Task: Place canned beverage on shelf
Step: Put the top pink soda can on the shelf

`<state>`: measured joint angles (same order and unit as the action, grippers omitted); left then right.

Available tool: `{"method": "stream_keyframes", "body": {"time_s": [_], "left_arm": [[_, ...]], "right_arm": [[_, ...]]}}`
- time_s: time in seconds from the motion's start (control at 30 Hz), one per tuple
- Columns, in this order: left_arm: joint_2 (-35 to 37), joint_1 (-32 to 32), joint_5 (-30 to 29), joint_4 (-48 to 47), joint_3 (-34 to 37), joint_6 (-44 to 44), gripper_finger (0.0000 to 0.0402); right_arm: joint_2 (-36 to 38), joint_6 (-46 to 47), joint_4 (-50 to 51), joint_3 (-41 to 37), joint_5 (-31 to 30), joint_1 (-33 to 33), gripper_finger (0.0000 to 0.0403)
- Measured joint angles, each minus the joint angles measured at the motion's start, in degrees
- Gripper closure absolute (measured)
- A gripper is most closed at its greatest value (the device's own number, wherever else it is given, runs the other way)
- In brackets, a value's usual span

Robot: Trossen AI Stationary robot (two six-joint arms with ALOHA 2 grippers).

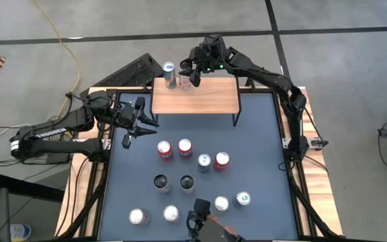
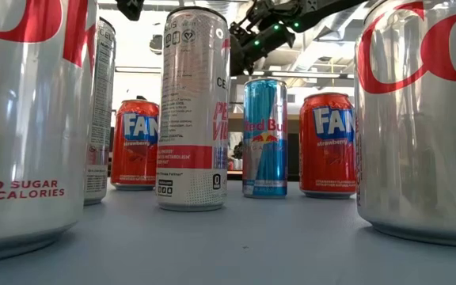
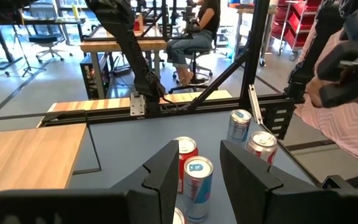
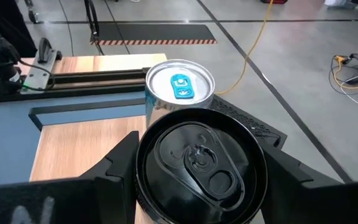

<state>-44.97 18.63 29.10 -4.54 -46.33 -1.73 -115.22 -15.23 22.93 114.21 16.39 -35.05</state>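
The shelf (image 1: pixel 195 96) stands at the table's far side, its light wooden top on thin black legs. A silver can with a blue tab (image 1: pixel 169 74) stands on the top's far left corner and also shows in the right wrist view (image 4: pixel 180 87). My right gripper (image 1: pixel 191 72) is shut on a black-topped can (image 4: pixel 201 165) right beside it, over the same corner. My left gripper (image 1: pixel 136 124) is open and empty above the table, left of the shelf. In the left wrist view its fingers (image 3: pixel 197 174) frame cans farther off without touching them. My right gripper pinches the black-topped can between its two fingers, one on each side of the can's upper wall just under the rim (image 4: pixel 143 186). The fingers come slanting from above and the right side. The can is upright; the can itself hides whether its base rests on the wooden top.
Several cans stand on the blue-grey table (image 1: pixel 261 134) in front of the shelf: red ones (image 1: pixel 165 149), a blue one (image 1: pixel 205 162), black-topped ones (image 1: pixel 160 181) and silver ones (image 1: pixel 221 203). A person in pink (image 3: pixel 347 118) is beyond the table's edge.
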Motion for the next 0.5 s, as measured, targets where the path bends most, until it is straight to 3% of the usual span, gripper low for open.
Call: {"method": "stream_keyframes", "body": {"time_s": [0.3,0.5], "left_arm": [[0.01,-0.01,0.02,-0.59,0.00,-0.01,0.0294],[0.00,-0.01,0.00,-0.61,0.00,-0.64,0.0294]], "right_arm": [[-0.08,-1.04,-0.01,-0.02,-0.04,-0.25,0.0172],[-0.13,-1.79,0.07,-0.02,0.00,0.17,0.0140]]}}
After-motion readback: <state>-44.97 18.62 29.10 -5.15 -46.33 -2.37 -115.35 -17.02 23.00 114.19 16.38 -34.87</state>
